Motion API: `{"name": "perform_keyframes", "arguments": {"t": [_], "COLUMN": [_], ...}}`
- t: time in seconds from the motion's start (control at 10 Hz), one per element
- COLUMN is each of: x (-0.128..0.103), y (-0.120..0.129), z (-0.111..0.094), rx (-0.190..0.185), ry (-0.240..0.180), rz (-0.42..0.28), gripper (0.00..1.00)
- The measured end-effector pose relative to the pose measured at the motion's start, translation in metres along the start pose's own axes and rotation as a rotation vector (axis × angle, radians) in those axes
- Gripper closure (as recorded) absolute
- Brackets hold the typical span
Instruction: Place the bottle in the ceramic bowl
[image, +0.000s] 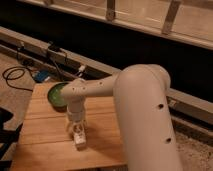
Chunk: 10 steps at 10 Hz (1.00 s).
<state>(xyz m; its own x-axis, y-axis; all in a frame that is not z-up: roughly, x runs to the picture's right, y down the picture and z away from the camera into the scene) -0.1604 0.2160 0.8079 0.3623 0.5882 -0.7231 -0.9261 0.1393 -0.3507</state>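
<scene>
The whitish bottle lies on the wooden table, near its middle front. My gripper hangs from the white arm straight above the bottle's far end and reaches down onto it. The green ceramic bowl stands at the table's back left, partly hidden behind the arm's wrist. The bowl's visible part holds nothing.
A black wall with a metal rail runs behind the table. Black cables and a blue object lie on the floor at the left. The arm's large white body covers the table's right side.
</scene>
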Motion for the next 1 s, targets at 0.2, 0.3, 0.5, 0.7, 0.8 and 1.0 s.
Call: {"name": "perform_keyframes", "arguments": {"t": [0.2,0.3,0.5,0.7,0.8,1.0], "x": [0.003,0.003,0.005,0.006,0.006,0.002], "y": [-0.003,-0.002,-0.005,-0.006,-0.006,-0.009], "z": [0.002,0.001,0.002,0.003,0.002,-0.013], "rx": [0.011,0.006,0.003,0.003,0.006,0.017], "ry": [-0.003,-0.010,-0.004,0.000,-0.002,-0.041], "rz": [0.007,0.006,0.011,0.006,0.002,0.007], "gripper": [0.53,0.65,0.83,0.99,1.00,1.00]}}
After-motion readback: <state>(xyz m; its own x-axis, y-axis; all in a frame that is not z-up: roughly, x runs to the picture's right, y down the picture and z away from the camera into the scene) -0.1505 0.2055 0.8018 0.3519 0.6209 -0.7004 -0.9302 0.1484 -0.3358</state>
